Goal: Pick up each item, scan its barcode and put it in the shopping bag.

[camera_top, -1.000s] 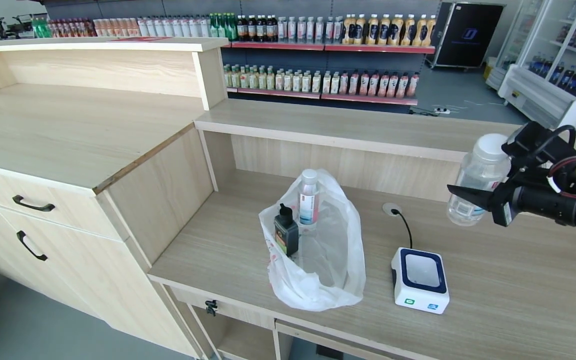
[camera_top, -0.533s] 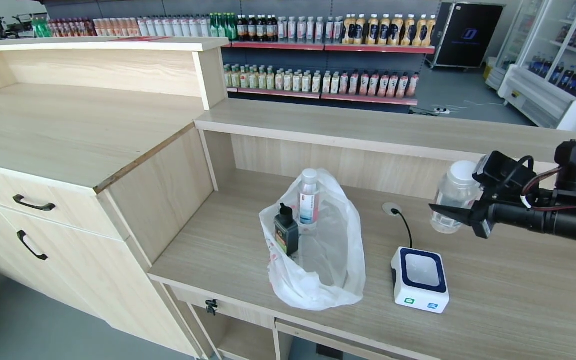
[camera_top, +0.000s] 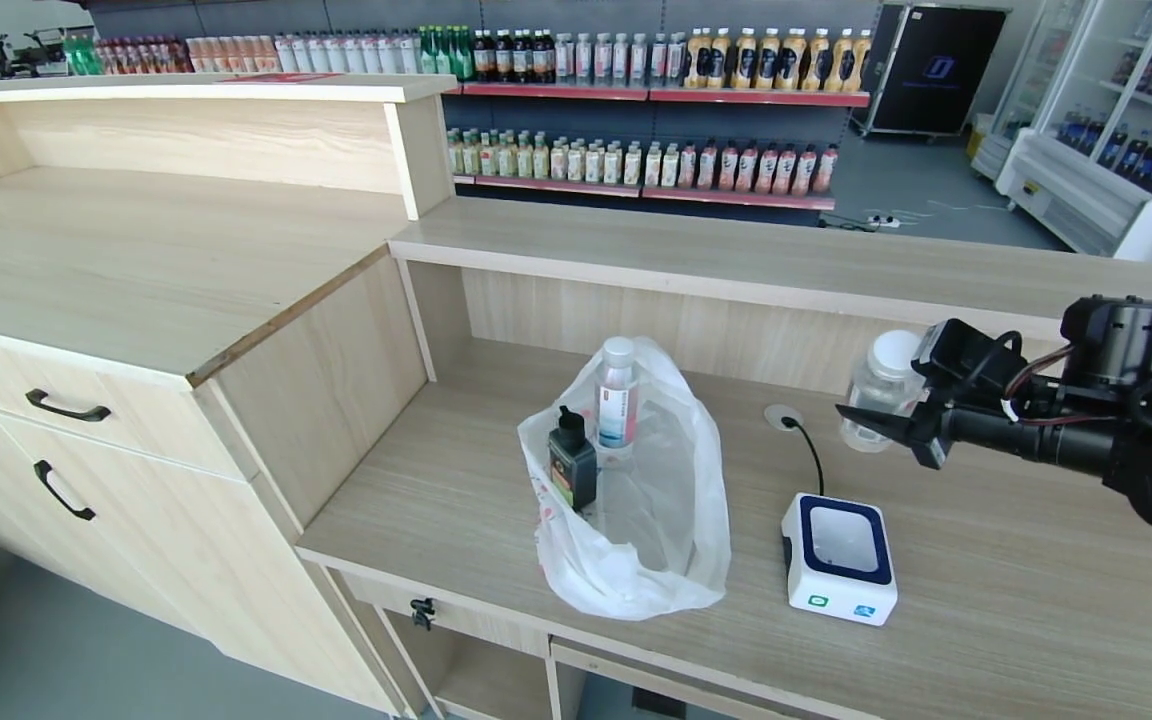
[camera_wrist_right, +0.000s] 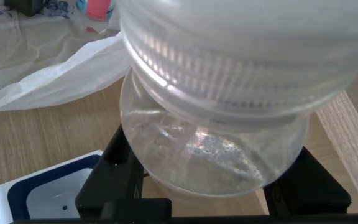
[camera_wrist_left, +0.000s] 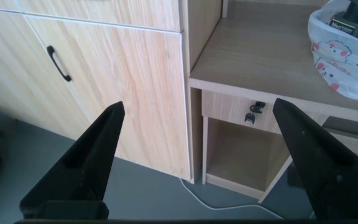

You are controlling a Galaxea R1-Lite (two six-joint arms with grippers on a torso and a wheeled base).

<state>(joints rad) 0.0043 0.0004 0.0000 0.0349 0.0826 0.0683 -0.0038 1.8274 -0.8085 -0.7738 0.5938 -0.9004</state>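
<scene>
One round, clear plastic jar [camera_top: 871, 395] tight in right gripper [camera_top: 854, 418]; left gripper [camera_wrist_left: 197, 109] wide apart.

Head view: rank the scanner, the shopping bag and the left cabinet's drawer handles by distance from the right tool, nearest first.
Measured from the right tool, which is shut on the clear jar:
1. The scanner, on the counter just below the tool.
2. The shopping bag, mid-counter, off to the tool's left.
3. The drawer handles, far left on the cabinet front.
</scene>
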